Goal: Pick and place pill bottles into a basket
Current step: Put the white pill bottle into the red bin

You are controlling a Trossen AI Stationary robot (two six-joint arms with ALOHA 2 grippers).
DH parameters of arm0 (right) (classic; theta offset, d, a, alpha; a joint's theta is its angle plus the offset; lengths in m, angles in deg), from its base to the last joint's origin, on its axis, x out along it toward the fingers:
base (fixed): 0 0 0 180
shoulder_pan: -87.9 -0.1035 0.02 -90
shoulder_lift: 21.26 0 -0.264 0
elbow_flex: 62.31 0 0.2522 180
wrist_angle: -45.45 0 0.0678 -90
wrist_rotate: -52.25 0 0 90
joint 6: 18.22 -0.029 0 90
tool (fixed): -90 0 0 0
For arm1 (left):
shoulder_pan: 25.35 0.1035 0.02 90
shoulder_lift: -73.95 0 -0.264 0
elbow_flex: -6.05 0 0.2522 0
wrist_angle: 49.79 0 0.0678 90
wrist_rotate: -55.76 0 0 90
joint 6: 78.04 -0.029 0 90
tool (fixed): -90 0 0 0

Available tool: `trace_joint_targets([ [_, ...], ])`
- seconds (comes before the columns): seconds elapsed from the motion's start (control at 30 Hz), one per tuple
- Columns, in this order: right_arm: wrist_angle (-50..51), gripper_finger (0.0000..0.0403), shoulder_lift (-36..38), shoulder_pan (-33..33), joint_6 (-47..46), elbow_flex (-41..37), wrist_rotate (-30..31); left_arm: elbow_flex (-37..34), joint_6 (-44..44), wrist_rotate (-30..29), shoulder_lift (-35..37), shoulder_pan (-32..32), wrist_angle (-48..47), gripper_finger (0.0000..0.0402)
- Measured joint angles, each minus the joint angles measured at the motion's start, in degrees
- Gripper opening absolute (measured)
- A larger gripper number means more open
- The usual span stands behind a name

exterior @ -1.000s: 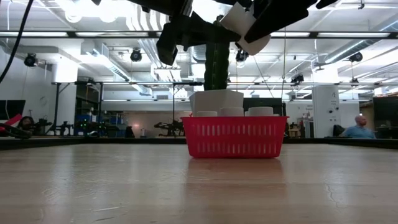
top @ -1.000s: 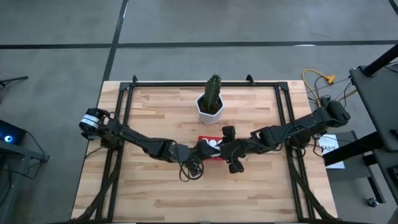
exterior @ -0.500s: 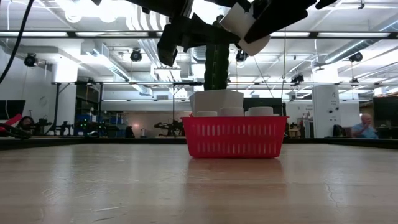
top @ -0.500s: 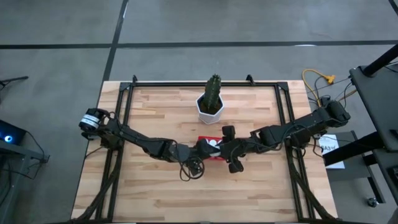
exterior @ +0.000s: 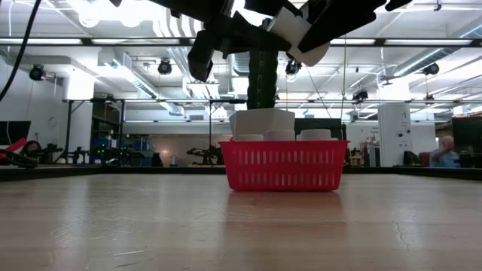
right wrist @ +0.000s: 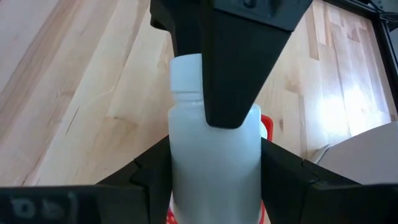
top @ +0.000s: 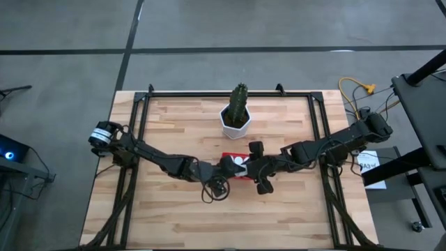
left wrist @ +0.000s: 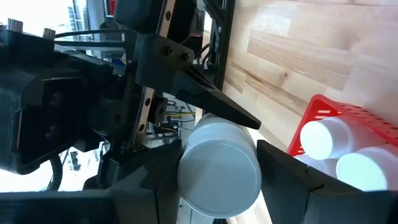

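Above the red basket (exterior: 286,165), near the table's middle, both grippers meet on one white pill bottle (exterior: 301,34). My right gripper (right wrist: 214,180) is shut on it. My left gripper (left wrist: 217,180) comes from the opposite side and is shut on the same pill bottle (left wrist: 217,168). Several more pill bottles (left wrist: 323,137) stand upright in the basket (top: 228,155), their caps (exterior: 280,135) showing above its rim. The grippers hide most of the basket from above. My right gripper pinches the bottle's body (right wrist: 214,155) between its two fingers, which lie along the bottle, slanting down from the table's right. The cap (right wrist: 186,74) points away from the wrist. The bottle is tilted and clear of the basket. My left gripper pinches the same bottle's body (left wrist: 186,177) between its two fingers. It comes nearly level from the table's left, turned crosswise to the right gripper's hold. One finger (right wrist: 239,74) lies over the bottle's side. A round end (left wrist: 217,177) faces the wrist camera.
A white pot with a green cactus (top: 237,115) stands just beyond the basket toward the far edge. Bare wooden table (top: 174,209) lies to the left, right and near side. Black frame rails (top: 139,125) run along the table's edges.
My left gripper's fingers have drawn together around the bottle that my right gripper holds. Both arms have stayed where they were, and the bottle has not moved.
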Motion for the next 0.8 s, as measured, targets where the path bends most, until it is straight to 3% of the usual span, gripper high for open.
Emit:
trace_joint_targets([
  [0.53,-0.18,0.0183,-0.07,0.00,0.08,-0.01,-0.14,0.00,2.37,-0.10,0.11,-0.07,-0.96,0.0155],
  [0.8,-0.60,0.0219,-0.07,0.01,-2.77,0.00,4.23,0.02,2.44,-1.56,0.11,0.05,-0.86,0.0147],
])
